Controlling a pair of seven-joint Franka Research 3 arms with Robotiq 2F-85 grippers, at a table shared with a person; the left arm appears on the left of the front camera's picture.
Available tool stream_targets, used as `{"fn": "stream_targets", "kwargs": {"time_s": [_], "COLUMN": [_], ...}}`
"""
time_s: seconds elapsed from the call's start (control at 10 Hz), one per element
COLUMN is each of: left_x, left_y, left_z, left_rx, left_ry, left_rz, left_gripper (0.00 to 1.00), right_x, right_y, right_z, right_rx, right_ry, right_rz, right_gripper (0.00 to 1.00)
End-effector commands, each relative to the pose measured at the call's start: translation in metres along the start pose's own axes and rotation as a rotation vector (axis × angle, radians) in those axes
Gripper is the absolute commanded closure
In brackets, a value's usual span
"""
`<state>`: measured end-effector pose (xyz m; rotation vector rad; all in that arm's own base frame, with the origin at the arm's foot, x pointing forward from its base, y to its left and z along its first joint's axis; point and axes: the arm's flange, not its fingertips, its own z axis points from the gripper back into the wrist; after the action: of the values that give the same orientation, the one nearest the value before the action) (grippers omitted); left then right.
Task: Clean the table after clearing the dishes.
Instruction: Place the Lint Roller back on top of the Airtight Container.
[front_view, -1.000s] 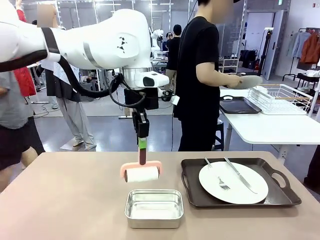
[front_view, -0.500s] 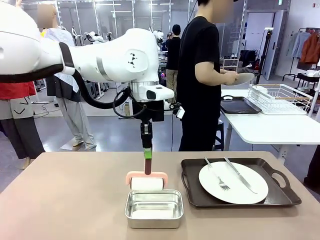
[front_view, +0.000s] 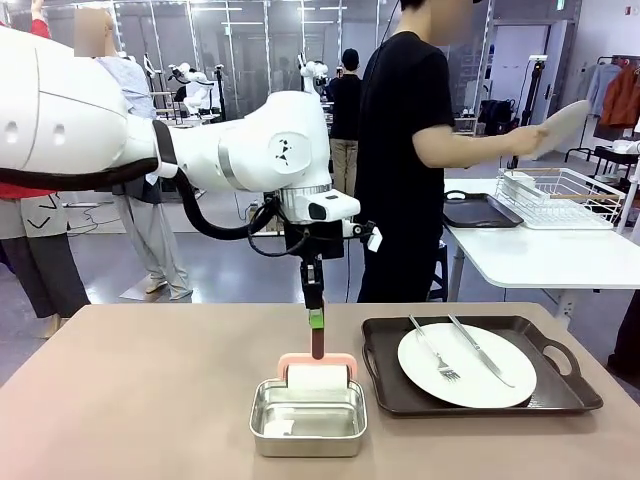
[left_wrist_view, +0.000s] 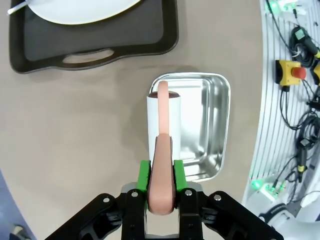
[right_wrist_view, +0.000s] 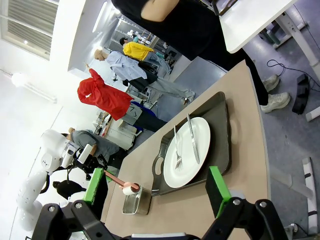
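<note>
Hanging vertical over tin (front_view: 308, 443), left fingers (left_wrist_view: 144, 176) clamping pink roller (front_view: 317, 374)

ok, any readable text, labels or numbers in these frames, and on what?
None legible.
Black mark on the left arm's joint: a symbol, no letters.
Yellow button box beside the table: no print that can be read.

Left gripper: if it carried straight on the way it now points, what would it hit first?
The left gripper is shut on a pink-handled white lint roller, which leads. That would probably meet the small shiny steel rectangular tin first, at one rim, or the beige-brown table just beside it. Depth is unclear.
</note>
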<state>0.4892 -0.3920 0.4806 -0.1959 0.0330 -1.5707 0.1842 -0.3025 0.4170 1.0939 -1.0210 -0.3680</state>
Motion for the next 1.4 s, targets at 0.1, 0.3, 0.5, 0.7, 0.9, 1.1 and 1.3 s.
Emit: {"fn": "stream_targets", "kwargs": {"time_s": [0.1,0.3,0.5,0.7,0.9,1.1,1.3], "left_x": [-0.012,-0.021,-0.026,-0.032,-0.033,-0.032,-0.027], "left_y": [0.006,0.012,0.024,0.036,0.041,0.045,0.036], "left_z": [-0.013,-0.025,-0.031,-0.036,-0.038,-0.041,-0.046], "left_rx": [-0.067,-0.087,-0.112,-0.131,-0.134,-0.142,-0.134], "left_ry": [-0.035,-0.03,-0.019,0.002,0.004,-0.015,-0.004], "left_rz": [0.004,0.014,-0.005,-0.003,0.014,0.044,0.031], "left_gripper": [0.77,0.77,0.77,0.77,0.77,0.77,0.77], "right_x": [-0.003,-0.003,-0.003,-0.003,-0.003,-0.003,-0.003], "right_y": [0.003,0.003,0.003,0.003,0.003,0.003,0.003], "right_z": [0.0,0.0,0.0,0.0,0.0,0.0,0.0], "right_rx": [0.012,0.012,0.012,0.012,0.012,0.012,0.012], "right_ry": [-0.016,-0.016,-0.016,-0.016,-0.016,-0.016,-0.016], "right_rz": [0.02,0.02,0.02,0.02,0.02,0.02,0.02], "right_gripper": [0.0,0.0,0.0,0.0,0.0,0.0,0.0]}}
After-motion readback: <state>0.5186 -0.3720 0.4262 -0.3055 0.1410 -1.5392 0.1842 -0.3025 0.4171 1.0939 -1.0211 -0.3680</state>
